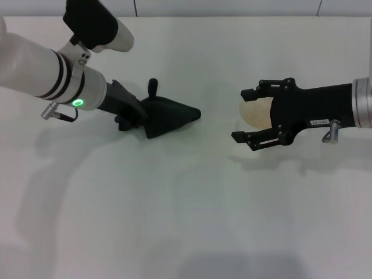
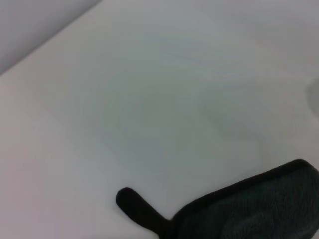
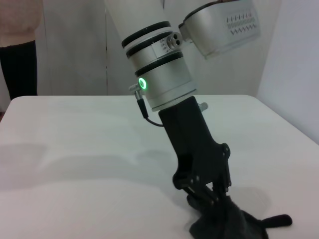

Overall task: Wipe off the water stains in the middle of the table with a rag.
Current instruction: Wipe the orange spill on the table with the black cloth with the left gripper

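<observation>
Head view: right claw (image 1: pixel 251 115) covers water stains (image 1: pixel 254 113).

The worktop (image 1: pixel 174 221) is plain white, smooth and matt, taking only soft shadows; the rag (image 1: pixel 165 116) is soft dark cloth with a fine nap and a stitched edge, matt throughout; the left hand (image 1: pixel 129 113) looks like matt black plastic below a smooth, faintly glossy white casing; the right hand (image 1: pixel 250 115) is matt black too, with a brushed metal collar behind it.
</observation>
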Controlling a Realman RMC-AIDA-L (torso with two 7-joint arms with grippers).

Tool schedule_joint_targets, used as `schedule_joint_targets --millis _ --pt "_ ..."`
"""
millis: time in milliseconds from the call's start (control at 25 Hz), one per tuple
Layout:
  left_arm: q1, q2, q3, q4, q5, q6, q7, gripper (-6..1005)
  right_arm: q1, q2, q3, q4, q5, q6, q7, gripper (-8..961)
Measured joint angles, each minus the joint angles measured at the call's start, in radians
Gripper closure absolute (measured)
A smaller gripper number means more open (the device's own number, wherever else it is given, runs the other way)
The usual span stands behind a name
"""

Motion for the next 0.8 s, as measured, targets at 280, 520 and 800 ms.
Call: schedule_joint_targets --millis 280,520,800 --pt "0.000 -0.001 0.010 -0.004 0.015 -0.010 -0.002 913 0.003 0.000 0.000 0.000 0.000 0.000 -0.001 85" --pt "-0.001 -0.001 0.071 0.000 0.007 -0.004 0.022 913 0.006 0.000 0.000 0.000 -0.001 0.002 -0.003 85" --pt "-0.008 -0.004 0.117 0.008 -0.030 -0.008 0.033 913 0.007 0.000 -0.003 0.000 -0.004 0.002 -0.003 85"
